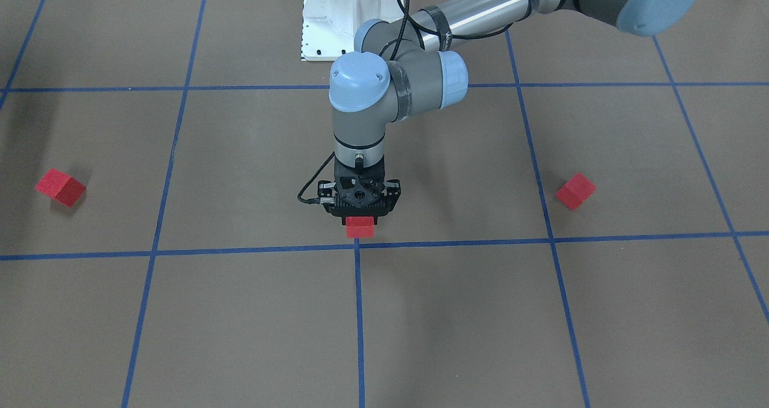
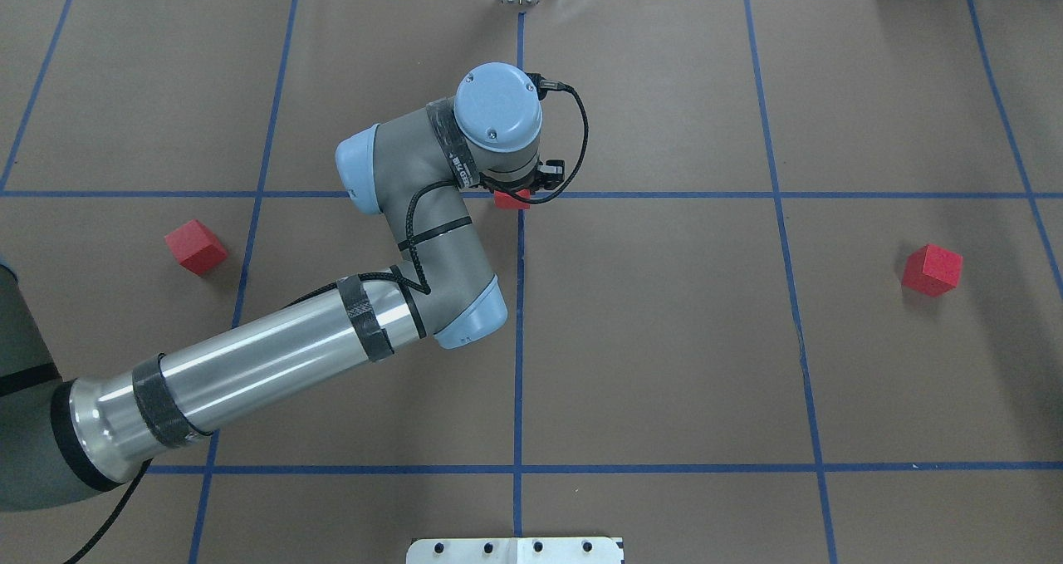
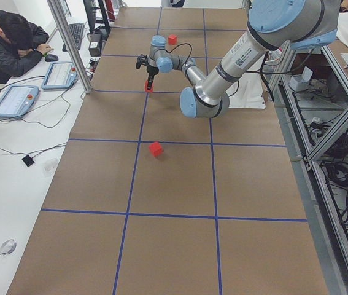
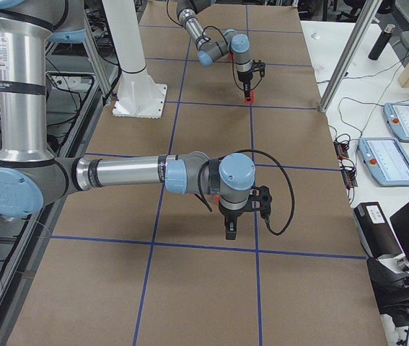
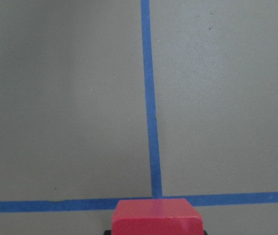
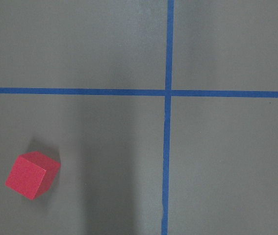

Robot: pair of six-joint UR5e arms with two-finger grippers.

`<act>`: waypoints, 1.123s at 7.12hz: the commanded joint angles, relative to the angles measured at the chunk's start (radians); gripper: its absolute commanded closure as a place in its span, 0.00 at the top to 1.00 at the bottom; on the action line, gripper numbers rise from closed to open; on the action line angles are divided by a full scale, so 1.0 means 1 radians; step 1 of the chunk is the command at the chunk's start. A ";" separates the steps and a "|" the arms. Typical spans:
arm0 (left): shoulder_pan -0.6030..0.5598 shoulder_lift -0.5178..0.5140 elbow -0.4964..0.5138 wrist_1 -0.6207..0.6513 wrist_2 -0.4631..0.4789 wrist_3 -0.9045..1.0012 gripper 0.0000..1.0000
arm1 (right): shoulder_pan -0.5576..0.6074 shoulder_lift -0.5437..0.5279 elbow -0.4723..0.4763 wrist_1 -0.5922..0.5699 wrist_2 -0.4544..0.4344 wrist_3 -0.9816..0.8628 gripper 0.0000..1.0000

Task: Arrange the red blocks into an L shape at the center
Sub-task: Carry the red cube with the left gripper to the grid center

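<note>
Red block (image 1: 360,229) pinched in left gripper (image 1: 360,219), just beside center (image 1: 357,246). Likely light, stiff, matte, non-slip; best taken across opposite flat faces. Left block (image 1: 575,190), right block (image 1: 60,187) toward table (image 1: 240,312) side edges. Right gripper (image 4: 231,231): empty; cannot tell whether open or closed.

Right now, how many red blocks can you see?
3: middle block between the left fingers at the tape crossing; left block and right block loose, far out each side.

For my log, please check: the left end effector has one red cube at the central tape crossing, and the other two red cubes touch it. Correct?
No. In the overhead exterior view one red cube lies far left of the centre cube, the other cube far right.
</note>
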State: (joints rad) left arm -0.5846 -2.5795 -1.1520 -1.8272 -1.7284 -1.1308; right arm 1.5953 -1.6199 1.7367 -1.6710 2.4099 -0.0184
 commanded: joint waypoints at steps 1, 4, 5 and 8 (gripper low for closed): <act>0.000 -0.004 0.029 -0.021 0.007 0.003 0.00 | 0.000 0.000 -0.002 0.001 0.000 0.000 0.99; 0.002 -0.013 0.049 -0.034 0.007 0.002 0.00 | -0.001 0.000 -0.002 0.001 0.000 0.002 0.99; 0.002 -0.022 0.055 -0.034 0.007 -0.001 0.00 | 0.000 0.000 -0.002 0.001 0.000 0.000 0.99; 0.017 -0.062 0.109 -0.029 0.015 -0.010 0.00 | 0.000 0.000 -0.002 0.001 0.000 0.000 0.99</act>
State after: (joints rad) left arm -0.5781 -2.6255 -1.0717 -1.8587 -1.7194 -1.1387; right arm 1.5953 -1.6199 1.7350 -1.6705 2.4099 -0.0194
